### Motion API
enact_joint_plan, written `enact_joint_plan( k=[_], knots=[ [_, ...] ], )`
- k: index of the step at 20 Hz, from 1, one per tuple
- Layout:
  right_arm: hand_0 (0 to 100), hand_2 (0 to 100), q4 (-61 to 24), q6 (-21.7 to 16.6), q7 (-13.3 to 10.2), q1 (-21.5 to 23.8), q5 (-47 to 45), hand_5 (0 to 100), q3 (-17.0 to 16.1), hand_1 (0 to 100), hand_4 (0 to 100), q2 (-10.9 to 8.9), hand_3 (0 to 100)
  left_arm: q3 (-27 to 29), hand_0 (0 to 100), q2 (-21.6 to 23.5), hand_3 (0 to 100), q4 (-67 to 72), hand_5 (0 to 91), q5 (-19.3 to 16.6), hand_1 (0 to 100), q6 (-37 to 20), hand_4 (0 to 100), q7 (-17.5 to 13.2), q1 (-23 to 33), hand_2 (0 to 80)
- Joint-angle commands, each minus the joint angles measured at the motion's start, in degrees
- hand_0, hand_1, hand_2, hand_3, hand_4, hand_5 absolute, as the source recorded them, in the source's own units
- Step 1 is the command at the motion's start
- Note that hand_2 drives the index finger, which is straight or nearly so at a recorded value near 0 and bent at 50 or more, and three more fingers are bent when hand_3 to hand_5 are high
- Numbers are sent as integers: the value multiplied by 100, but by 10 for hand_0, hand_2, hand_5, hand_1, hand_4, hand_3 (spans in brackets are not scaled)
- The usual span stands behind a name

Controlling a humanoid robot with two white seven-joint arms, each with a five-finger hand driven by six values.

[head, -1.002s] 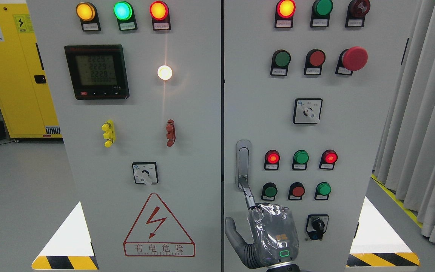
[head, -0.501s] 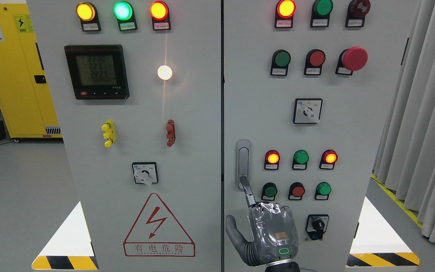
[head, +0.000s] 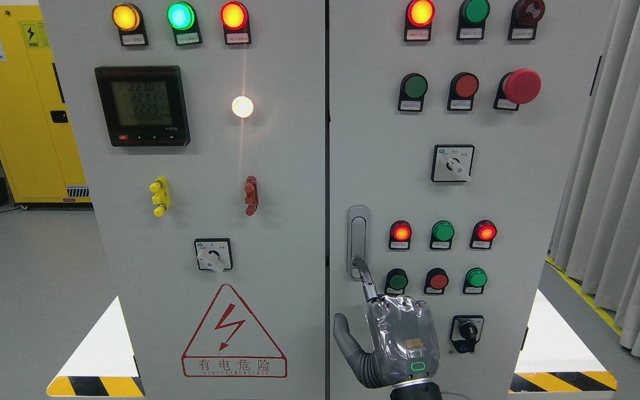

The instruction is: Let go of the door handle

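The silver door handle (head: 358, 236) stands upright on the left edge of the right cabinet door (head: 520, 222). My right hand (head: 365, 286), wrapped in clear plastic, comes up from the bottom edge just below it. Its index finger (head: 362, 272) is stretched up and its tip touches the handle's lower end. The thumb (head: 345, 336) sticks out to the left and the other fingers are curled under the palm. Nothing is grasped. The left arm is out of view.
Lit and unlit push buttons (head: 442, 230) and a black key switch (head: 467, 332) sit right of the handle. The left door (head: 275, 233) carries a meter (head: 142, 105), a rotary switch (head: 213, 254) and a warning triangle (head: 234, 333). Grey curtains (head: 625, 166) hang at right, a yellow cabinet (head: 14, 111) at far left.
My right hand has barely moved, and the index fingertip still sits on the handle's lower end. The door has not moved.
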Motion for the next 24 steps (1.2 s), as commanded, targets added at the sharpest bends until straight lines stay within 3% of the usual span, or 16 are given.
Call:
enact_joint_plan(
  k=[1, 24],
  knots=[
    [578, 0, 23, 2, 3, 33, 5, 1000, 16, 339, 1000, 1, 1000, 2, 120, -1, 0, 0, 0, 0, 556, 2, 0, 1, 0, 0],
    [585, 0, 163, 11, 12, -38, 13, 1000, -19, 339, 1000, 1, 1000, 2, 120, -1, 0, 0, 0, 0, 556, 2, 0, 1, 0, 0]
  ],
)
